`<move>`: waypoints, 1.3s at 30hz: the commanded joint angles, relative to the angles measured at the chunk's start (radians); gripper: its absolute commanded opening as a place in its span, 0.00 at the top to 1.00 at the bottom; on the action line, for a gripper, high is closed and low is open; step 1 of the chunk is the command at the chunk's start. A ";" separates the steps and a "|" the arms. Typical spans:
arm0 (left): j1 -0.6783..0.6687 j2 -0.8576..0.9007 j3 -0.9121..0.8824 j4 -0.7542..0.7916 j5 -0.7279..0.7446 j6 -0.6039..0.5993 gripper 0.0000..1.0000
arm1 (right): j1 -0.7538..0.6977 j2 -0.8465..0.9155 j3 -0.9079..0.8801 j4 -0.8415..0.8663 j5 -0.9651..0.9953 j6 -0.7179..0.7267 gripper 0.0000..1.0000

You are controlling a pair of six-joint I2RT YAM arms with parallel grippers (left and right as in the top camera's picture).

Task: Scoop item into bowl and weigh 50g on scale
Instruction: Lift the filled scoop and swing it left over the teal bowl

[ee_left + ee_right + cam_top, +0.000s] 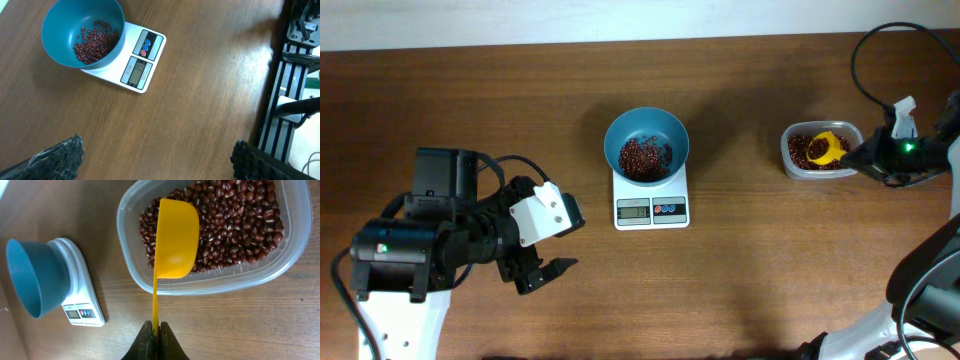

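Observation:
The teal-blue bowl (646, 140) stands on the white scale (651, 208) at mid-table and holds a small heap of red-brown beans (640, 158). It also shows in the left wrist view (82, 30) on the scale (137, 62). More beans (235, 220) fill a clear plastic tub (820, 150) at the right. My right gripper (155, 330) is shut on the handle of a yellow scoop (174, 235), whose cup, with beans in it, hangs over the tub. My left gripper (157, 160) is open and empty over bare table, left of the scale.
The right arm's black cable (865, 60) loops over the table's back right corner. A black frame (290, 85) stands at the table's edge in the left wrist view.

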 commanded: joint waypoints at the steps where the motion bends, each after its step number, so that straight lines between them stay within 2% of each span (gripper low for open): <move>1: 0.007 0.000 0.016 -0.001 0.003 -0.009 0.01 | -0.026 -0.021 -0.002 -0.009 -0.089 -0.065 0.96; 5: 0.007 0.000 0.016 -0.001 0.003 -0.009 0.01 | -0.047 -0.021 -0.002 -0.061 -0.152 -0.145 0.96; 11: 0.007 0.000 0.016 -0.001 0.003 -0.009 0.01 | -0.065 -0.021 -0.002 -0.079 -0.232 -0.182 0.96; 15: 0.007 0.000 0.016 -0.001 0.003 -0.009 0.01 | -0.066 -0.021 -0.002 -0.084 -0.254 -0.182 0.96; 29: 0.007 0.000 0.016 -0.001 0.003 -0.009 0.01 | -0.046 -0.021 -0.002 -0.090 -0.580 -0.206 0.96; 39: 0.007 0.000 0.016 -0.001 0.003 -0.009 0.01 | 0.145 -0.021 -0.001 -0.074 -0.645 -0.208 0.96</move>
